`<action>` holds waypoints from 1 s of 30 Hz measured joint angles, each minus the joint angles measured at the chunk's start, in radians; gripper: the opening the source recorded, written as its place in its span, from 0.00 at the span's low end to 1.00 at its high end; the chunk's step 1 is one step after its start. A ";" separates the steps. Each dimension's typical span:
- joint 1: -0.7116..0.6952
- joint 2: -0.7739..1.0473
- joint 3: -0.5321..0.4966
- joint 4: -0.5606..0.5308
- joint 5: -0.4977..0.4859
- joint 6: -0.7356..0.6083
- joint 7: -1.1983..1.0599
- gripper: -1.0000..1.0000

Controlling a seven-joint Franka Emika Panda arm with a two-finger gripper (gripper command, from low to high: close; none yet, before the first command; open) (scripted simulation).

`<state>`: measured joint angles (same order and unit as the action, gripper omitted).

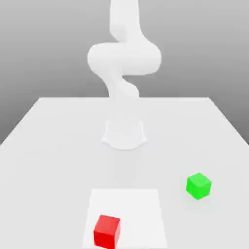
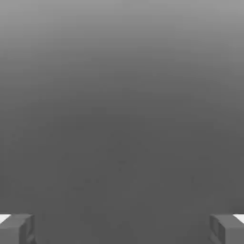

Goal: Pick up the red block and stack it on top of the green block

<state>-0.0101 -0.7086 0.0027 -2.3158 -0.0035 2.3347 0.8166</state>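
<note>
The red block [image 1: 107, 231] lies on the white table near its front edge, on a slightly brighter square patch [image 1: 126, 204]. The green block [image 1: 198, 186] rests further back, toward the exterior view's right, well apart from the red one. The white arm [image 1: 124, 58] rises from its base [image 1: 124, 133] at the table's middle and runs out of the picture at the top. In the hand view my gripper [image 2: 122, 228] stands open, its two grey fingertips [image 2: 19, 228] far apart with nothing between them, facing plain grey background.
The white table [image 1: 48, 146] stretches wide on both sides of the arm's base. Its far edge runs across the exterior view behind the arm.
</note>
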 joint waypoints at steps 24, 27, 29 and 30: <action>-0.071 0.876 -0.004 -0.151 0.000 0.333 0.135 0.50; -0.072 0.985 -0.004 -0.146 0.004 0.407 0.138 0.50; -0.073 1.057 -0.004 -0.136 0.004 0.467 0.138 0.50; -0.073 1.085 -0.003 -0.132 0.004 0.491 0.138 0.00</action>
<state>-0.0833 0.3769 -0.0006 -2.4481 0.0006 2.8253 0.9547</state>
